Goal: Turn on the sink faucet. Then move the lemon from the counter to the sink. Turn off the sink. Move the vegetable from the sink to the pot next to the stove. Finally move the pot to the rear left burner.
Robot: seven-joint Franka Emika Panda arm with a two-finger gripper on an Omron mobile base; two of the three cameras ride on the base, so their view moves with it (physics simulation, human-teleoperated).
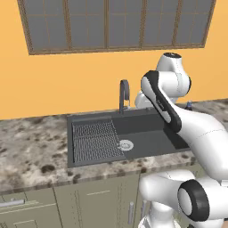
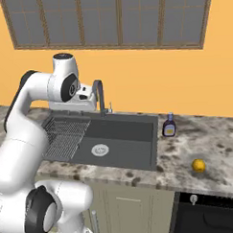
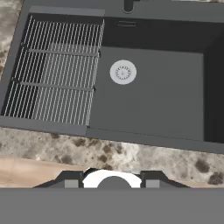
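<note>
faucet [image 2: 98,93] upright at the back rim of the sink [image 2: 138,132], centre of the right base frame, lever side not clearly readable. no water seen running, so probably still on the first step. lemon [image 2: 199,165] resting on the counter [image 2: 206,138] at lower right, well apart from the sink, just past a small bottle [image 2: 169,125]. fingers [image 3: 112,183] barely peeking in at the bottom of the hand frame, holding nothing visible; cannot tell how wide. risks: brushing the spout instead of the thin lever; elbow swinging near the bottle; lemon rolling if nudged off-centre.
</note>
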